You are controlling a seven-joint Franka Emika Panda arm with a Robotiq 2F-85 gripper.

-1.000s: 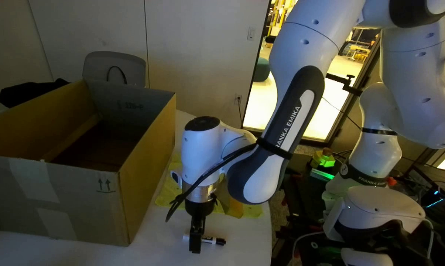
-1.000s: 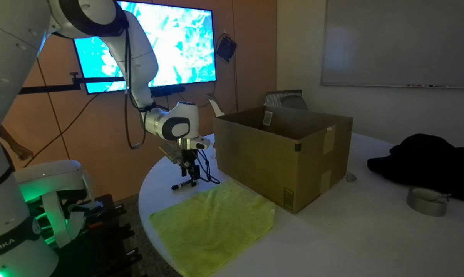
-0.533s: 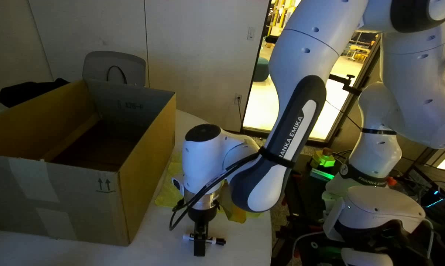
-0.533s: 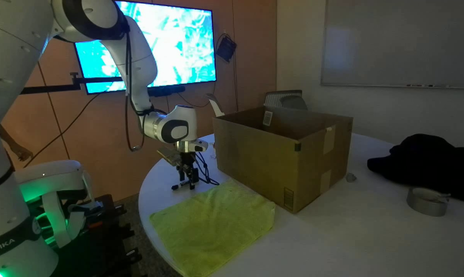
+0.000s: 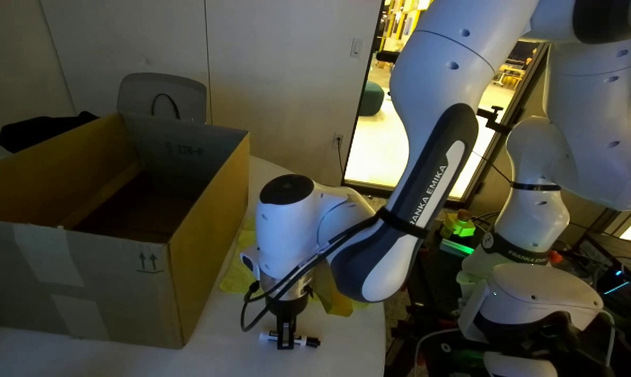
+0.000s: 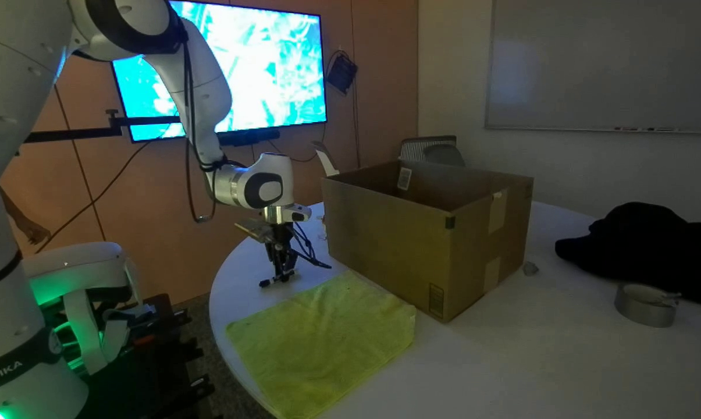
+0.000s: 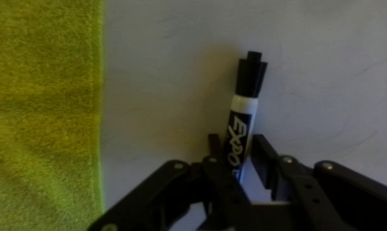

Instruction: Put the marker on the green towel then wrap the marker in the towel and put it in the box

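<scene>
Marker, white with black cap and label, lies on the white tabletop near a yellow-green cloth towel. The black two-fingered gripper straddles it narrowly; whether it pinches, I cannot tell.

Can cross low from marker over bare table to flat towel; walled along one side by box, open-topped.

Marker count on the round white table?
1: the white, black-capped cylindrical marker, lying between the black jaws beside the lime-green square cloth towel. More could be hidden behind or inside the brown cardboard box.
</scene>
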